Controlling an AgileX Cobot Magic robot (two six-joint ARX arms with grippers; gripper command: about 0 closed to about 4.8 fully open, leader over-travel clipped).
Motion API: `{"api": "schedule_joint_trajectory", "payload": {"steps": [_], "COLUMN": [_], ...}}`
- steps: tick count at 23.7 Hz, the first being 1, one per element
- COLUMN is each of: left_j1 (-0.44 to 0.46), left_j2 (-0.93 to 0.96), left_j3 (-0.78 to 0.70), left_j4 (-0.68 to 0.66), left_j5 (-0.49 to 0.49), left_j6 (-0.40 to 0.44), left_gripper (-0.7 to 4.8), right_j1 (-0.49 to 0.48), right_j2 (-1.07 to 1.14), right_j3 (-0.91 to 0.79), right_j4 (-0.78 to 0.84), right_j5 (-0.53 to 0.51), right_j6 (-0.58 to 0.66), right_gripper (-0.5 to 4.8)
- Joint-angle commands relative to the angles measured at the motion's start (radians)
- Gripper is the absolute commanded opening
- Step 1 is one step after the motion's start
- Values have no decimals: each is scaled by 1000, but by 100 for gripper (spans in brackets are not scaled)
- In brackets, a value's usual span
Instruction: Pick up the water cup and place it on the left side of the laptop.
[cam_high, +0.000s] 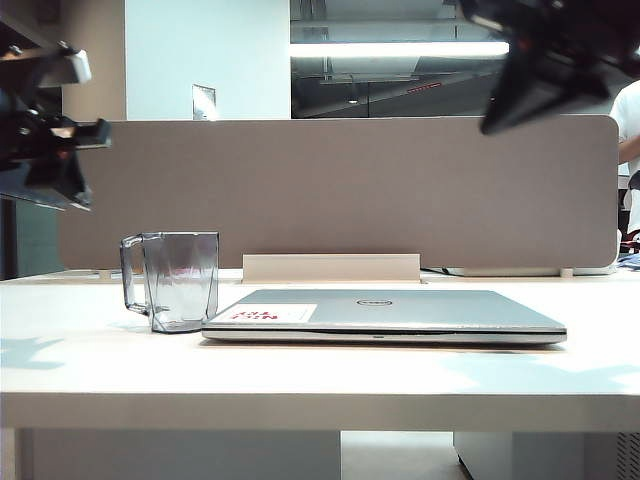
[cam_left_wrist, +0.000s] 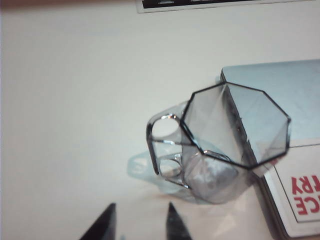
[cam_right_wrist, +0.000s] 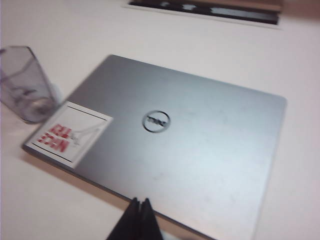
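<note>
So the water cup is standing upright on the pale table, right off the left end of the closed laptop, basically just beside its corner, handle sticking out away from the laptop. From the exterior view I honestly can't tell if the glass is touching the laptop edge or just super close. The left wrist view looks down into the cup: eight-sided rim, clear grey walls, angular handle, and it sits over the laptop's corner in that shot, near the white sticker with the red print. The left gripper is up off the table with its two dark fingertips spread apart and nothing between them, cup sitting free just beyond the tips. In the exterior view that arm hangs high at the left edge, well above the cup. The right gripper is over the near edge of the laptop lid, and its fingertips look pressed together into one dark point, not holding anything. In that view you can see the round logo in the middle of the lid, the sticker on the corner and the cup just past that corner. The right arm is the dark blurry shape up top right in the exterior view, well clear of the table.
</note>
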Motion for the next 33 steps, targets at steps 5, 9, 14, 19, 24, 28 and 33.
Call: {"api": "schedule_joint_trajectory", "payload": {"steps": [5,9,14,19,24,28,33], "left_j1": [0,-10,-51,-87,-87,-87,-87], "left_j2": [-169,-239,-338,-429,-537,-617,-729], "left_j3": [-124,-181,-266,-336,-420,-457,-481], "left_j4": [31,32,31,14,-17,-64,-155], "left_j5": [1,40,45,43,46,46,46], "left_j6": [-45,-56,-104,-135,-181,-199,-192], "left_gripper": [120,116,110,65,61,51,47], "right_j1": [-39,-59,-92,-95,-94,-94,-94], "right_j2": [-166,-267,-353,-403,-437,-452,-454], "right_j3": [-216,-310,-427,-497,-563,-585,-616], "right_j4": [137,162,201,204,209,206,201], "right_j5": [118,182,175,175,167,167,154], "right_j6": [45,45,45,76,110,127,127], "right_gripper": [-5,-5,-5,-5,-5,-5,-5]}}
